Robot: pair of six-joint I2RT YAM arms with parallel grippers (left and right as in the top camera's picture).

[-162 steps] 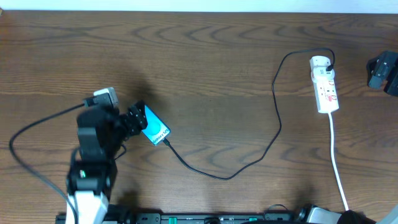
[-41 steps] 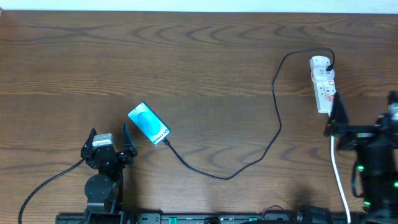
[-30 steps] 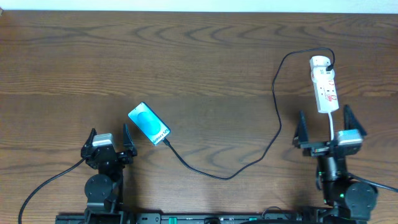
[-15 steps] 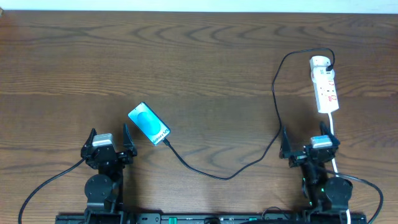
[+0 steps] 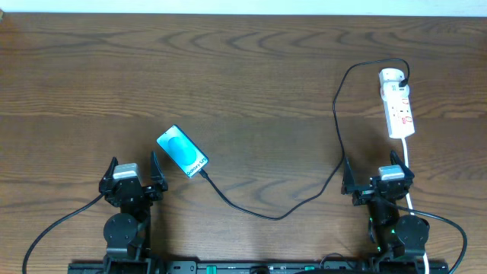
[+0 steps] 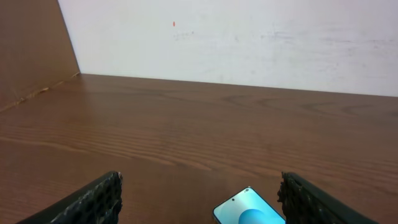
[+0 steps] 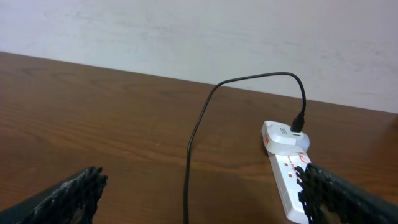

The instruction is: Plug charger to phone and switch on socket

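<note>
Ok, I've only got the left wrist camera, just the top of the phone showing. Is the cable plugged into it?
Observer: Overhead, the black cable ends right at the near corner of the phone; it looks plugged in.
Operator: Where does its other end go?
Observer: Into the far end of the white power strip, on the right side of the table.
Operator: And the right gripper?
Observer: The right gripper is open and empty, nearer than the strip.
</note>
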